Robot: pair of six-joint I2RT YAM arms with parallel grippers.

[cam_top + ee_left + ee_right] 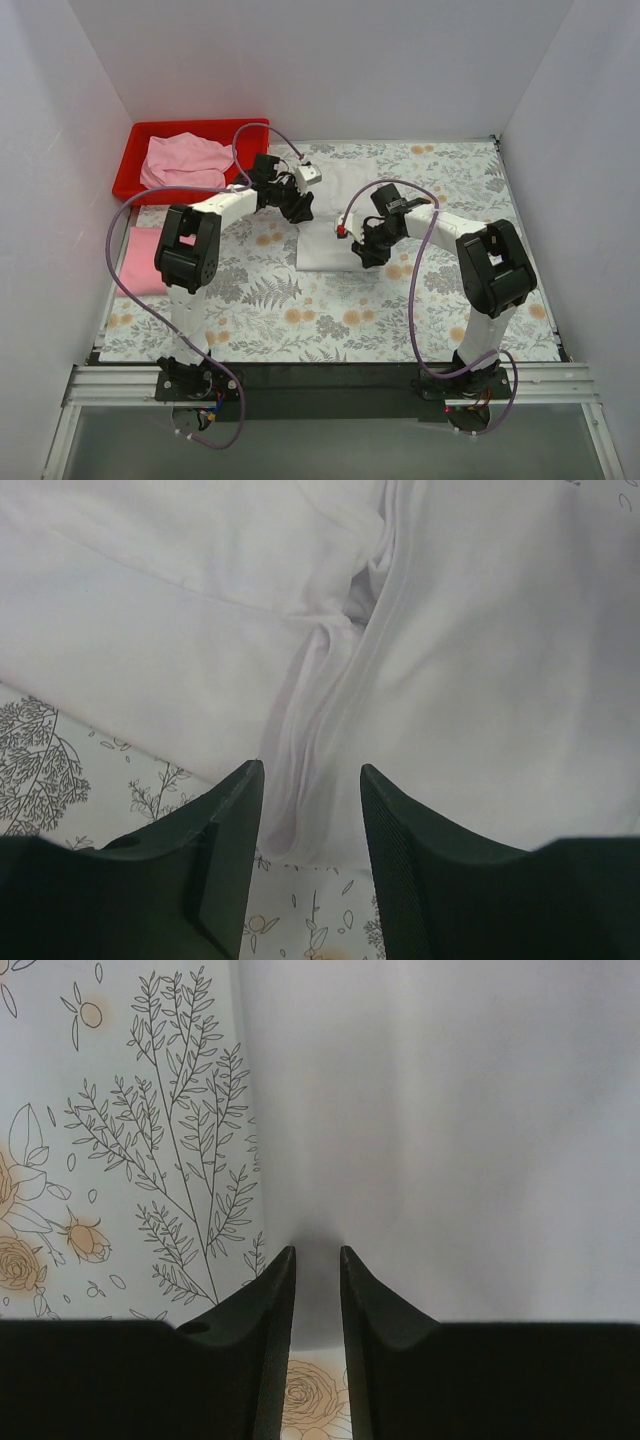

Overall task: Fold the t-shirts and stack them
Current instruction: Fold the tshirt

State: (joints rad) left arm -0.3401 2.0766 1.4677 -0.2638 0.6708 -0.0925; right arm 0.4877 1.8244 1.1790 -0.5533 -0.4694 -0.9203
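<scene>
A red plastic tray (200, 124) at the far left corner holds a crumpled pink t-shirt (185, 160). A white folded t-shirt (325, 245) lies mid-table on the floral tablecloth (300, 310), with open cloth near it. The left gripper (310, 770) stands parted astride a ridge of the shirt. The right gripper (318, 1252) is narrow at the shirt's edge; whether it pinches cloth cannot be told.
</scene>
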